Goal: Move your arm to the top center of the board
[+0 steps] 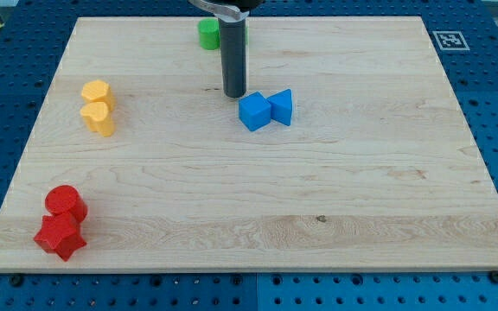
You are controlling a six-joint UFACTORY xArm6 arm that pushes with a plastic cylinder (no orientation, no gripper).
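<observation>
My tip (234, 93) touches the wooden board (361, 190) a little above its middle, near the top centre. The dark rod rises from it out of the view's top. A blue cube (253, 112) lies just to the lower right of the tip, with a blue triangular block (282, 107) touching its right side. A green block (208, 34) sits at the top centre, to the upper left of the tip, partly hidden by the rod.
A yellow hexagonal block (96, 92) and a yellow heart-like block (99, 118) sit together at the left. A red cylinder (66, 203) and a red star block (60, 237) sit at the bottom left. A marker tag (450, 40) is at the top right corner.
</observation>
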